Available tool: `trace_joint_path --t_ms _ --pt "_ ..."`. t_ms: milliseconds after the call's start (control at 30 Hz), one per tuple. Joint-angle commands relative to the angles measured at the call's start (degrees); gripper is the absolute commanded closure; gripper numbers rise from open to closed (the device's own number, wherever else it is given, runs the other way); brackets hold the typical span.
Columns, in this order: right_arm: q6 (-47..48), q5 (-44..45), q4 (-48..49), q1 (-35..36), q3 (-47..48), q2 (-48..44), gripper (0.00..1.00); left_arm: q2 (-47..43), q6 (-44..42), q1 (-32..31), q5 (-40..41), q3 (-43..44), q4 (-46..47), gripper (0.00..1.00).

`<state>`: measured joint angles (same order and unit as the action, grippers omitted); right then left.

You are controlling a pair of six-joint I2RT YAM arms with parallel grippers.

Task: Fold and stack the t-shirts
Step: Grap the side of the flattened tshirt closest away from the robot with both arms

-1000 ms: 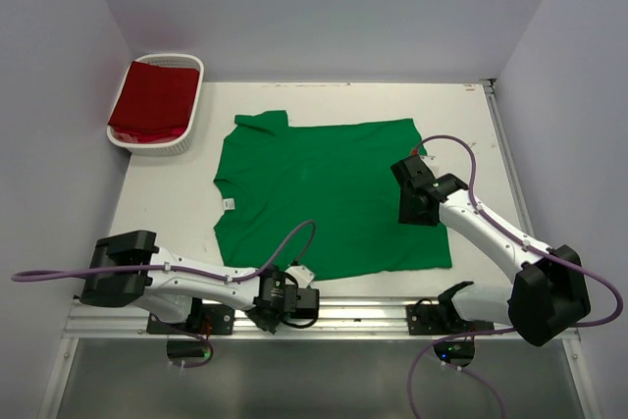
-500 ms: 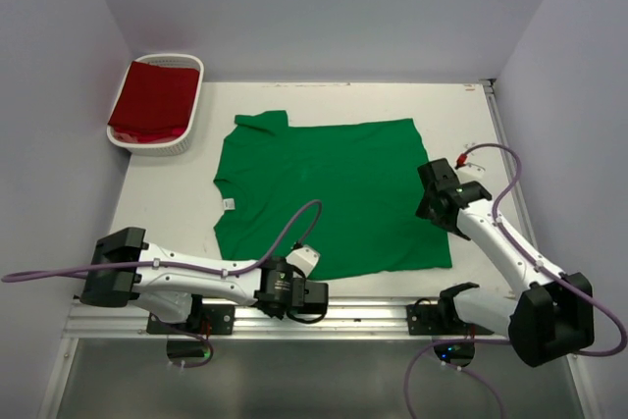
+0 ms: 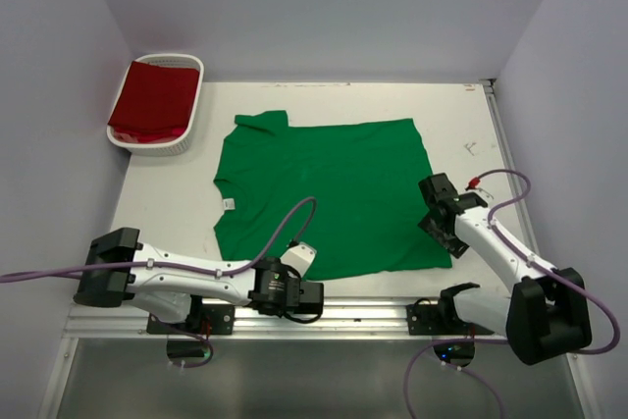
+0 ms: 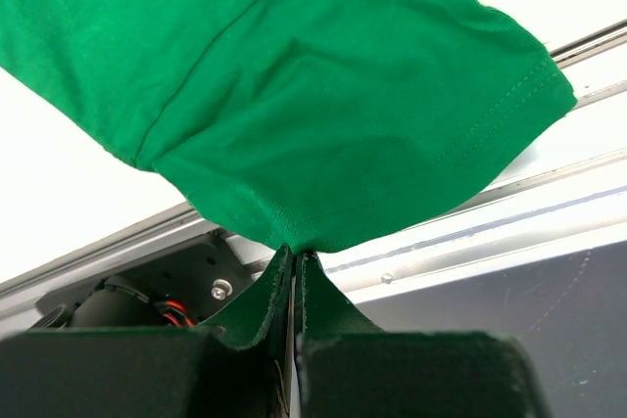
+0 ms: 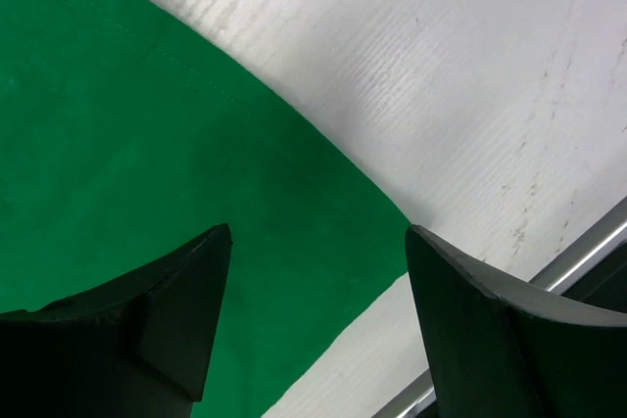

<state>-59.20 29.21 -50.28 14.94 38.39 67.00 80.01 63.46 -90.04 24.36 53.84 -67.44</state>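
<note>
- Step in hand, as I judge it: getting a hold along the near edge of the green shirt [image 3: 324, 193] for its first fold; nothing is folded or stacked yet
- The green shirt lies spread flat mid-worktop [image 3: 461, 125], collar to the left
- Left fingers [image 4: 294, 271] are clenched on the near sleeve's hem at the worktop's near rail
- Right fingers [image 3: 442, 223] stand spread above the near right hem corner, grasping nothing
- Next move calls for the right fingers to drop and pinch that corner; then both lift evenly and carry the near edge across
- Basket [image 3: 182, 144], far left corner: holds the red shirt [image 3: 152, 95], bundled
</note>
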Motion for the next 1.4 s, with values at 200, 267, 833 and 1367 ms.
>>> trace_joint_path --t_ms 200,267,833,1367 --pt "-14.54 3.39 -0.43 -0.96 -4.81 -13.03 0.40 -4.16 0.43 -0.22 0.25 -4.01 5.83 1.00" --pt "-14.81 3.57 -0.34 -0.96 -5.08 -13.65 0.44 -4.51 0.26 -0.22 0.34 -4.27 6.00 1.00" --pt "-11.90 -2.93 -3.59 -1.14 -5.52 -9.69 0.42 -5.12 0.08 -0.22 0.34 -4.71 6.44 1.00" --pt "-12.08 -5.13 -2.99 -1.05 -9.91 -9.00 0.51 -4.16 -1.06 -0.14 0.16 -4.89 7.85 1.00"
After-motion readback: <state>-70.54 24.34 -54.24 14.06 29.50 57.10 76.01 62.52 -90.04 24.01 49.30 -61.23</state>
